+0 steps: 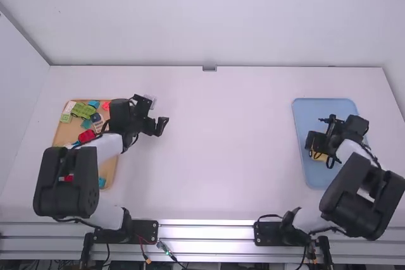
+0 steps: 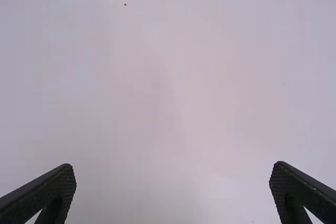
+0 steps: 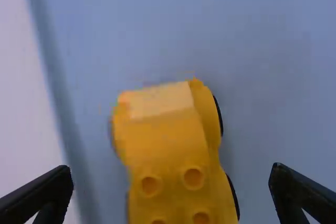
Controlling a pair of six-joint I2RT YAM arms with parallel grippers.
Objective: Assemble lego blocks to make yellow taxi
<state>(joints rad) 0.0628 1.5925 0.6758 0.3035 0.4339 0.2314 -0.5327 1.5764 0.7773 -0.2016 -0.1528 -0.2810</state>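
Near end of the wooden tray (image 1: 110, 170), left side of table (image 1: 221, 175): a blue block (image 1: 102, 183). Over right, yellow car (image 3: 168, 145) in the blue tray (image 1: 305, 118), by its inner edge, round studs on top, dark wheels along one side. Right gripper (image 1: 318, 151) low over it, fingers spread wide. A bit farther, left side: red block (image 1: 87, 136) in the wooden tray. Left gripper (image 1: 159, 127) beyond that tray's inner edge, over table, fingers spread, nothing between them. Farther, in the wooden tray: green piece (image 1: 82, 110), more small blocks around it.
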